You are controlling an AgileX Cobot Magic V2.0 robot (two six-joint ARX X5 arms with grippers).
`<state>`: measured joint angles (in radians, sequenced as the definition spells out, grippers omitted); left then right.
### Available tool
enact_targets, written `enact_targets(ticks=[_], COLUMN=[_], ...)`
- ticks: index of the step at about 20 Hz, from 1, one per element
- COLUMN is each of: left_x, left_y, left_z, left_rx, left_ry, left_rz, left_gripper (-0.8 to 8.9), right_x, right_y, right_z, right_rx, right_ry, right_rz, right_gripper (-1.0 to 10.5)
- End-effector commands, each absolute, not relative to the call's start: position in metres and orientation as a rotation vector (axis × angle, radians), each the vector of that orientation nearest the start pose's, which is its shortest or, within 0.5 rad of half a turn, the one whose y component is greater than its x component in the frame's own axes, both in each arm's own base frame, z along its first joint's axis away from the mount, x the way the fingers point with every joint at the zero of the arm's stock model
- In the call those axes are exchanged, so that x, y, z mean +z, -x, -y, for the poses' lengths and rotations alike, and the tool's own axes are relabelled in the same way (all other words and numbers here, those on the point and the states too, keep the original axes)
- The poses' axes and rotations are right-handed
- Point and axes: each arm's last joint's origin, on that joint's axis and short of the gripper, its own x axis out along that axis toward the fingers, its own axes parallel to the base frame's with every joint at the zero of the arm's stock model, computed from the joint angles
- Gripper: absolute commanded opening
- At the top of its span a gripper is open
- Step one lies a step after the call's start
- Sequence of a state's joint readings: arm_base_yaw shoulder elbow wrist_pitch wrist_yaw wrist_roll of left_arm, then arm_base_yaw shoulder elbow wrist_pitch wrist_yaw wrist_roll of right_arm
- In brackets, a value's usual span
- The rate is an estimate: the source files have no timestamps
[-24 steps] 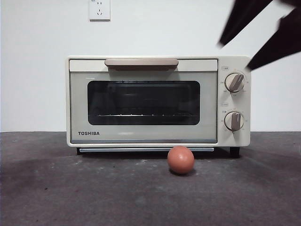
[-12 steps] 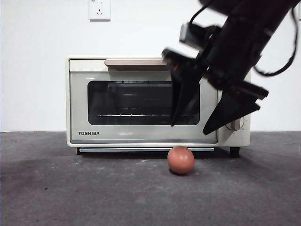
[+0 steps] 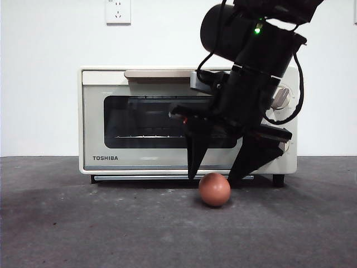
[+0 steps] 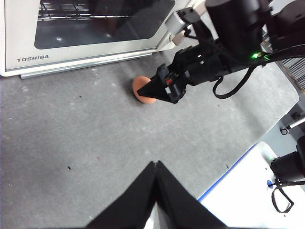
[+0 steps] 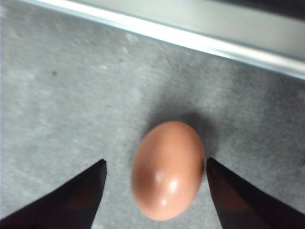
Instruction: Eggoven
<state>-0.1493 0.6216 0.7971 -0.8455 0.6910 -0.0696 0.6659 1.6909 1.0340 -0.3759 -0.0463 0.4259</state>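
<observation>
Egg (image 3: 215, 189): uniform orange-brown, smooth, with small pale glossy highlights on its shell in the right wrist view.

Toaster oven (image 3: 167, 162): cream body; dark, near-black glass window (image 3: 145, 121); "TOSHIBA" lettering in black at the lower corner of the door; beige-tan door handle (image 3: 162, 74); silver strip along the base; knob (image 3: 280, 97) in cream with a grey-tan pointer.

Right tool (image 3: 216, 167): matte black jaws; the arm above is black, with one green indicator light and a small red spot.

Left tool (image 4: 156, 171): black.

Counter (image 3: 83, 223): dark grey, mottled, with scattered pale specks.

Wall (image 3: 39, 84): plain white, carrying a white socket plate (image 3: 117, 11).
</observation>
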Motion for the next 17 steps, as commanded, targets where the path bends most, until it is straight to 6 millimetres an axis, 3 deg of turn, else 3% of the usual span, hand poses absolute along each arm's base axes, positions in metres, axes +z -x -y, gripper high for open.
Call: enact_targets(ticks=[1, 10, 17], left_x=[0.308, 0.308, 0.308], left_y=[-0.103, -0.103, -0.103], left_z=[0.035, 0.035, 0.035], left_rx=[-0.798, -0.798, -0.798], left_ry=[0.235, 0.235, 0.234], left_rz=[-0.672, -0.671, -0.671], left_gripper=[0.07, 0.07, 0.07], right_x=[0.175, 0.163, 0.161], right_y=[-0.264, -0.266, -0.266], right_z=[-0.213, -0.215, -0.214], right_rx=[0.403, 0.387, 0.364], right_ry=[-0.043, -0.026, -0.007], right_rz=[-1.113, -1.139, -1.137], right_gripper=[3.4, 3.0, 0.3])
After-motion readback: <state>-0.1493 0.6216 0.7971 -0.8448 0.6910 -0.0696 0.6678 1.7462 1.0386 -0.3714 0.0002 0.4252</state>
